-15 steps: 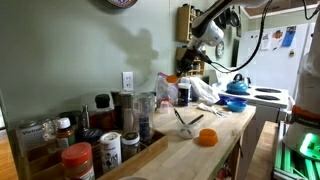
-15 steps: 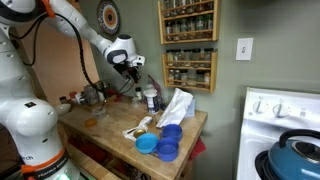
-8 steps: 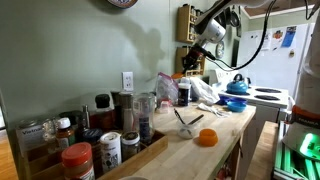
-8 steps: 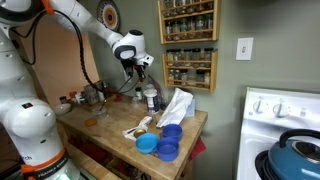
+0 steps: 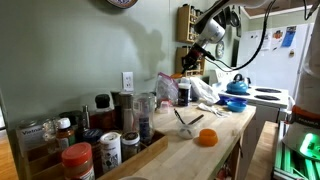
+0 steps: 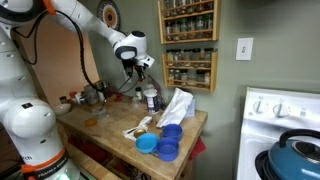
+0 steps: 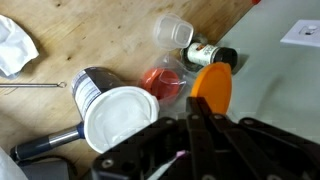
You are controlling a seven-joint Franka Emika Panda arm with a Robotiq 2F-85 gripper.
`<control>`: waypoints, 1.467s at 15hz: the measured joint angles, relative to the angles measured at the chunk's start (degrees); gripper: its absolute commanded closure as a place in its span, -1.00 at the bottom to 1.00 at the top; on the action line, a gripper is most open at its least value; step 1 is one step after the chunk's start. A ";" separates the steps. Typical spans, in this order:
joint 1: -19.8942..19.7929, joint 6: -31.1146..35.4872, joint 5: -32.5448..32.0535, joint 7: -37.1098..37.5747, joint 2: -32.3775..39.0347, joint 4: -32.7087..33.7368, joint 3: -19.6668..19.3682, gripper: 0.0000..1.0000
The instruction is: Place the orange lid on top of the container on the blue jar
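My gripper [image 7: 205, 108] is shut on the flat round orange lid [image 7: 212, 86], which sticks out past the fingertips. I hold it in the air above the back of the wooden counter, as both exterior views show [image 5: 190, 60] [image 6: 141, 69]. Below it in the wrist view stands a blue-labelled jar [image 7: 92, 88] with a white round top [image 7: 122, 118]. A red-lidded clear container [image 7: 164, 82] sits right beside it, under the lid. The jar also shows in an exterior view [image 6: 150, 99].
A dark bottle [image 7: 210, 53] and a clear cup [image 7: 173, 30] lie near the wall. Another orange round piece [image 5: 207, 137] sits near the counter's front. Blue containers [image 6: 167, 141], a crumpled white bag [image 6: 177, 104], spice jars [image 5: 78, 160], a wall spice rack [image 6: 188, 45] and a stove [image 6: 282, 110] are around.
The gripper has risen a little with the orange lid and shifted toward the spice rack. It has hardly moved in the last half second.
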 measured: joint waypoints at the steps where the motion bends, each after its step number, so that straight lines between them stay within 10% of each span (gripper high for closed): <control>1: -0.28 -0.22 -0.12 -0.01 -0.03 0.17 -0.12 0.98; 13: -5.65 -22.86 6.46 -9.27 1.53 5.90 -5.67 0.94; 22: -6.78 -19.09 7.16 -12.07 1.53 6.66 -5.90 0.98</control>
